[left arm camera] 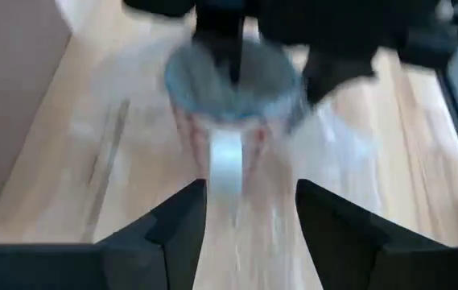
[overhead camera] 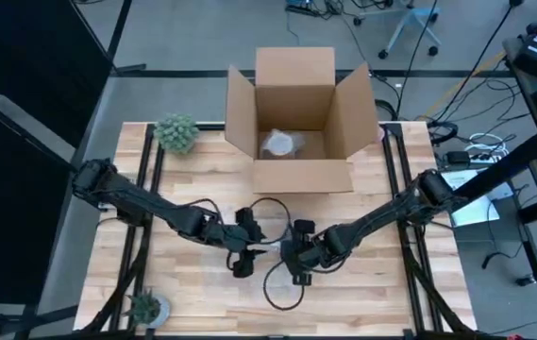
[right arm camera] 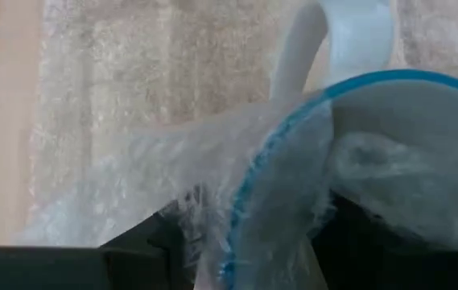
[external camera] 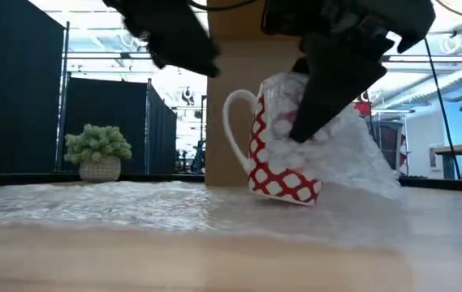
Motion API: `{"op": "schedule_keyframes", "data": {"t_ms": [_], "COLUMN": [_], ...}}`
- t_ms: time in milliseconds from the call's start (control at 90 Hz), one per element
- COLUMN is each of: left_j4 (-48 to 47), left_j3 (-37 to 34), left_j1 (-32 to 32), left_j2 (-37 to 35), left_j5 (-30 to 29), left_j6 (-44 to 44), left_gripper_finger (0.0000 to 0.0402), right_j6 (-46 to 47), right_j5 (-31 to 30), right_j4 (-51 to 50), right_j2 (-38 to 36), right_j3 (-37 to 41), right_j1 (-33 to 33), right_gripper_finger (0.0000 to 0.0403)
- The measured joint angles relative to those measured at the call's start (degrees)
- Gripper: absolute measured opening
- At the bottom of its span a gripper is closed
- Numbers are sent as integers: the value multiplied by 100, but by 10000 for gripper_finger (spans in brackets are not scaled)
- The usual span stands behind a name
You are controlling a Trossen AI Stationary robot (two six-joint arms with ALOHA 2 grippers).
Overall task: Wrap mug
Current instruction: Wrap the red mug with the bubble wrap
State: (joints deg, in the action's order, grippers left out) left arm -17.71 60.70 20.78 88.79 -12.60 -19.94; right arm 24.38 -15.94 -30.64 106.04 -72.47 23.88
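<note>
A red-and-white patterned mug [external camera: 273, 166] with a blue rim [right arm camera: 349, 84] and a white handle [external camera: 235, 122] stands tilted on a sheet of bubble wrap [external camera: 92, 203] spread over the table. Part of the wrap [external camera: 364, 158] is drawn up over the mug's right side and into its mouth. My right gripper [external camera: 320, 105] is shut on the mug's rim and wrap. My left gripper [left arm camera: 251, 189] is open, just left of and above the handle [left arm camera: 227, 165], touching nothing. My right gripper pinches the mug's wall at the rim [right arm camera: 241, 217], together with the bubble wrap folded over it. One finger is inside the mug and one outside. The fingers slant down from the upper right. The mug leans tilted, its lower edge [external camera: 283, 193] on the wrap.
An open cardboard box [overhead camera: 296, 118] stands at the table's far middle with a wrapped bundle [overhead camera: 282, 144] inside. A potted plant [overhead camera: 176, 132] is at the far left, and a second one [overhead camera: 145, 305] at the near left corner. Cables [overhead camera: 282, 283] loop near the grippers.
</note>
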Motion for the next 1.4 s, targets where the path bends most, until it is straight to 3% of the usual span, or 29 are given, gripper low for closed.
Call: {"op": "schedule_keyframes", "data": {"t_ms": [211, 300, 433, 556, 822, 1111, 1400], "left_j4": [-2410, -2862, -2736, -2428, -2153, -1708, -1700], "left_j3": [-95, -363, -1080, -1573, -1935, -2185, -2231], "left_j1": [333, 426, 595, 645, 835, 844, 845], "left_j2": [-280, -275, -273, -273, -371, -442, -711], "left_j5": [-641, -700, -601, -517, -601, -548, -519], "left_j6": [-1287, -1845, -2257, -2018, -2582, -2631, -2741], "left_gripper_finger": [180, 180, 180, 180, 180, 181, 243], "right_j6": [3, 33, 69, 158, 146, 151, 152], "right_j5": [-9, -22, -35, -43, -41, -41, -41], "right_j4": [207, 276, 390, 434, 486, 626, 626], "right_j2": [4, 4, 4, 4, 3, 2, 2], "right_j3": [2, 2, 2, 2, 2, 2, 2], "right_j1": [-9, -20, -31, -35, -55, -136, -138], "right_gripper_finger": [185, 185, 185, 185, 185, 185, 185]}}
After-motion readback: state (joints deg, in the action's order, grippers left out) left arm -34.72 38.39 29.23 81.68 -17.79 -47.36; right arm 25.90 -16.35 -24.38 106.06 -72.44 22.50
